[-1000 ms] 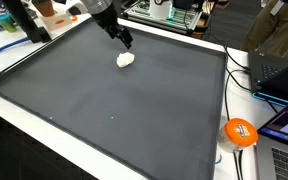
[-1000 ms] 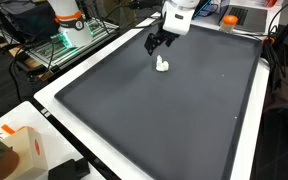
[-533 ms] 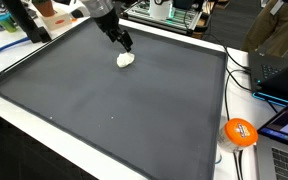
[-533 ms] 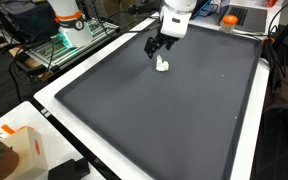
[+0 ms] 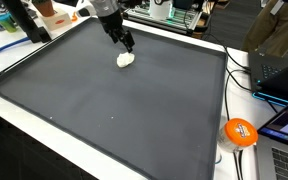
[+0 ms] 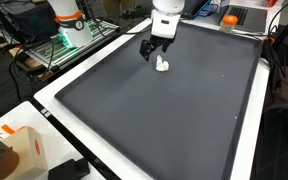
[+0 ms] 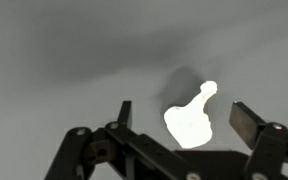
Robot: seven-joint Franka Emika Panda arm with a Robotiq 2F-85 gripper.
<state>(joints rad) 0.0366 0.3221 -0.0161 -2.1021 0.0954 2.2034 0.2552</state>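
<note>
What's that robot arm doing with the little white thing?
The robot's gripper is right over a small white lump that lies on a big dark grey mat. In the wrist view the lump sits on the mat between the two fingers, which stand wide open. So the robot is not holding the lump at this moment; the gripper hovers just above it.

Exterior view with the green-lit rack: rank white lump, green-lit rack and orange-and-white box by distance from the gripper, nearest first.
1. white lump: on the dark mat, right beside the open gripper, not held.
2. green-lit rack: off the mat's edge, toward the picture's left.
3. orange-and-white box: bottom-left of the picture, past the mat's near corner.
</note>
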